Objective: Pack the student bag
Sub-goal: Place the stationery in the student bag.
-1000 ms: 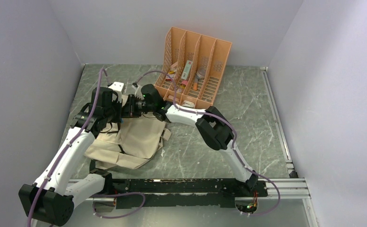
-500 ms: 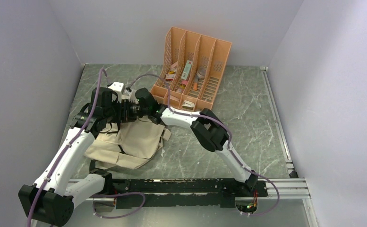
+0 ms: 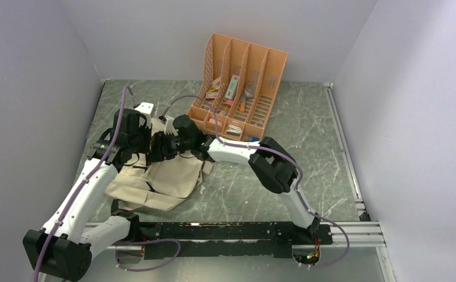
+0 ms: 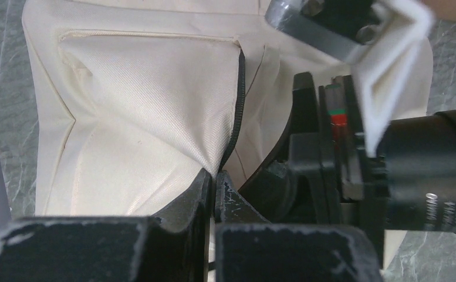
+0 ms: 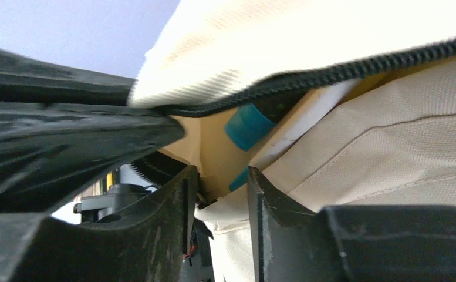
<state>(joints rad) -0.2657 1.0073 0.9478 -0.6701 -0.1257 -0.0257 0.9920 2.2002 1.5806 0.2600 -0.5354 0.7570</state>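
Note:
The student bag (image 3: pixel 172 176), beige fabric with a dark zipper, lies slumped on the table's left half. My left gripper (image 3: pixel 145 140) is shut on the bag's fabric edge beside the zipper (image 4: pixel 240 106), holding that flap raised; the pinch shows in the left wrist view (image 4: pixel 215 176). My right gripper (image 3: pixel 156 148) sits at the bag's mouth just right of the left one. Its jaws stand apart (image 5: pixel 221 179) over a fold of cream fabric. Past the fingertips, under the lifted zipper edge (image 5: pixel 354 64), a white and teal item (image 5: pixel 247 126) lies inside the bag (image 5: pixel 389 153).
An orange file organizer (image 3: pixel 240 82) with several small items in its slots stands at the back centre, just behind the right arm's wrist. Grey walls close in on the left, back and right. A metal rail (image 3: pixel 343 147) runs along the table's right side.
The right wrist has swung down and nearer, staying at the bag's mouth. The left arm has stayed where it was, holding the flap.

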